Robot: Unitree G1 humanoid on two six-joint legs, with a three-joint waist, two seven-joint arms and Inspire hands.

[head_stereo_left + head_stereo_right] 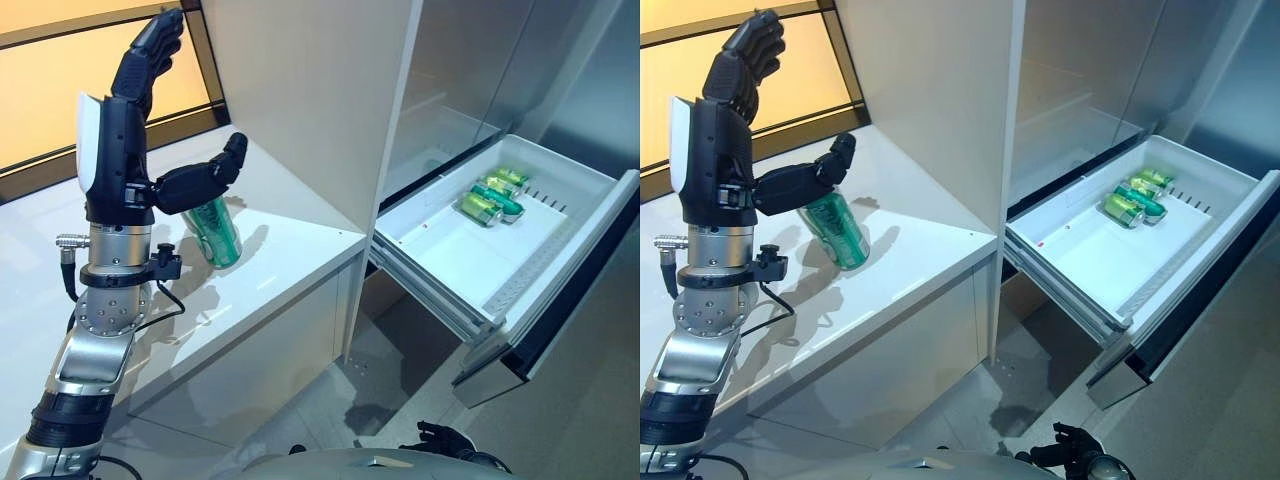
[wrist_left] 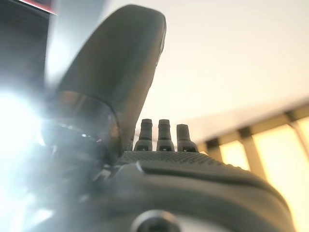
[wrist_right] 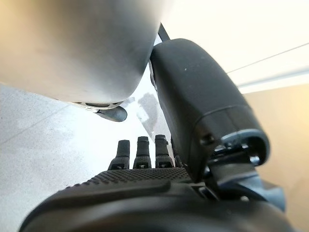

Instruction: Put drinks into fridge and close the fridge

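A green can (image 1: 213,232) stands upright on the white counter (image 1: 290,250). My left hand (image 1: 130,120) is raised over the counter, fingers straight up and thumb (image 1: 205,178) stretched out over the can's top; whether the thumb touches it I cannot tell. The hand is open, as its wrist view (image 2: 159,164) also shows. The fridge drawer (image 1: 440,290) is pulled out at the right, with green cans (image 1: 490,200) lying at its far end. My right hand (image 1: 440,437) hangs low near the floor, open and empty, fingers relaxed in its wrist view (image 3: 145,179).
A tall white cabinet panel (image 1: 310,90) rises between the counter and the fridge. The drawer's dark front (image 1: 570,290) juts out at the right. An orange-lit window (image 1: 50,90) lies behind the counter. Grey floor (image 1: 330,400) spreads below.
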